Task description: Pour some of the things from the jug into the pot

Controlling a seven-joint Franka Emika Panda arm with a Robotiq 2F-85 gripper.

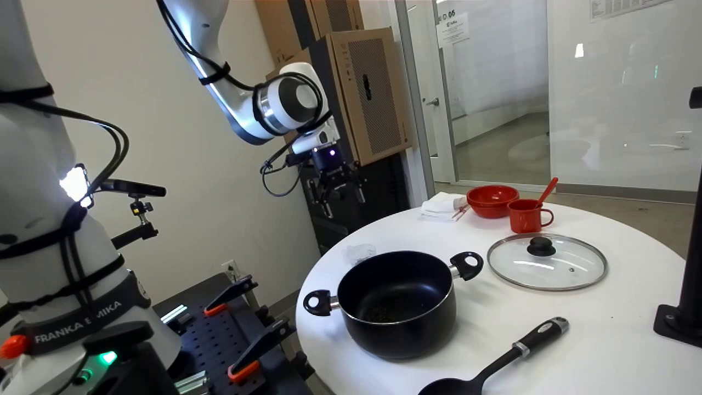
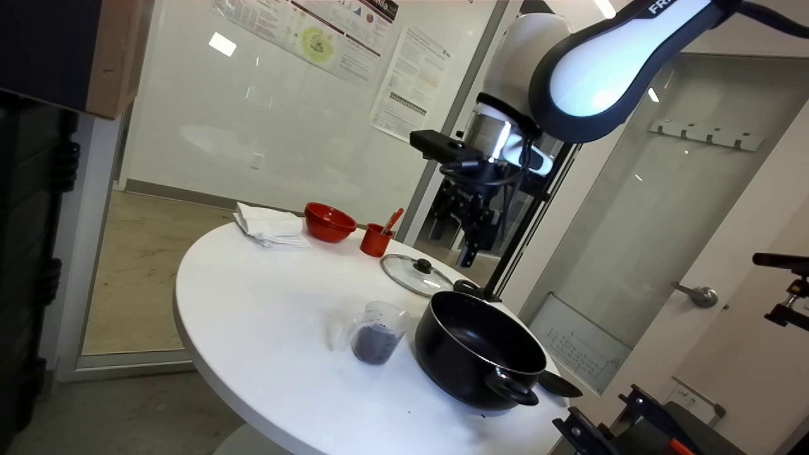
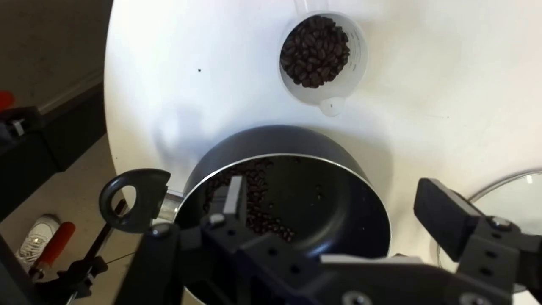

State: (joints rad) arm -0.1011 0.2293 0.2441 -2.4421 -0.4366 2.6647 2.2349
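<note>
From the left in an exterior view, the red bowls [image 2: 328,222] sat stacked towards the far edge of the bench [image 2: 272,316], probably parked out of the pour's way. The jug [image 2: 378,335] stood upright just beside the pot [image 2: 452,363], spout towards it, handle away, handy, I thought, for tipping. The lid [image 2: 409,275] lay flat on the bench, so the pot's mouth was uncovered. My jaws hung above, spread apart and holding nothing I could see. To the right, the pot held beans [image 3: 256,186], as did the jug, so some pouring seemed done.
</note>
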